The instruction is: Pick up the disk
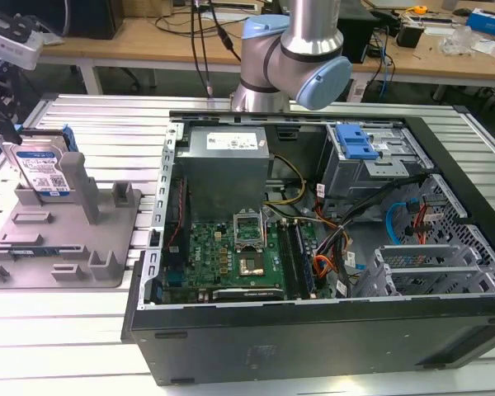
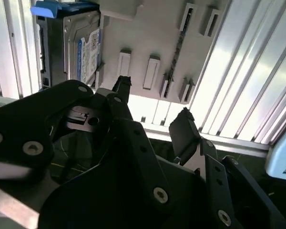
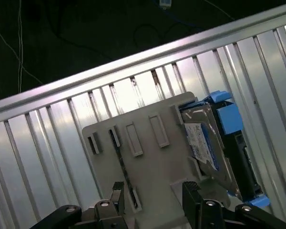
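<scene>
In the exterior view, the disk [image 1: 41, 169] stands on its edge in the grey fixture [image 1: 74, 239], at the far corner on the exterior view's left. The fixture lies on the ribbed table [image 1: 74, 346], just beside the open computer case [image 1: 313, 330]. The arm [image 1: 293, 49] rises behind the case, on the far side of the scene.

In the second wrist view, the gripper [image 2: 153, 102] is seen from behind. Its two fingers [image 2: 123, 85] are apart and there is nothing between them. Beyond the fingers lies the fixture [image 2: 152, 33], and the disk [image 2: 81, 47] sits at one corner of it, with the label turned toward the slots (the blue rails show at its end). The disk is to the side of the finger gap, not inside it.

In the first wrist view, the gripper [image 3: 154, 188] is again spread and empty. The gap between its fingers points at the flat part of the fixture [image 3: 133, 138], while the disk [image 3: 207, 143] stands upright at the side, apart from both fingers.

As I judge it, the step in hand is the approach: the disk is not yet touched and rests in its slot. A grasp calls for bringing the gap over the upper edge of the disk and turning the wrist so that the fingers face its two flat sides, with care not to hit the fixture's posts.
</scene>
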Controlling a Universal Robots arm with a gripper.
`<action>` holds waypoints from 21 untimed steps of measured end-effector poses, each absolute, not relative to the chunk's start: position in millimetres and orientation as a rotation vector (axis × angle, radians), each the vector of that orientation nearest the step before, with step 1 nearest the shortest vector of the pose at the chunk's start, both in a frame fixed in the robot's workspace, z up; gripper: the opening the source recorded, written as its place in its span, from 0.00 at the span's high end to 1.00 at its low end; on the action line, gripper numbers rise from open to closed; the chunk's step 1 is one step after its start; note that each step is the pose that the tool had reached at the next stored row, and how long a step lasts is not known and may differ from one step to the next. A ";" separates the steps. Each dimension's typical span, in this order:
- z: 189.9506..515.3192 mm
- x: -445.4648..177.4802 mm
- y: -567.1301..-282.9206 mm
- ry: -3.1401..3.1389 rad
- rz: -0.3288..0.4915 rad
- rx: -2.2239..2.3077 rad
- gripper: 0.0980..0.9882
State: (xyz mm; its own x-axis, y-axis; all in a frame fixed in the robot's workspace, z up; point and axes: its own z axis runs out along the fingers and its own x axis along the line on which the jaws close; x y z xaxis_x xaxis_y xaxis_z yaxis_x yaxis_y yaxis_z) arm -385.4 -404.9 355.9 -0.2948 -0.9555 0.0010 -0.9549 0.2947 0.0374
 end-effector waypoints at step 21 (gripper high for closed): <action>355.1 -388.0 -387.8 -2.288 -0.040 2.113 0.44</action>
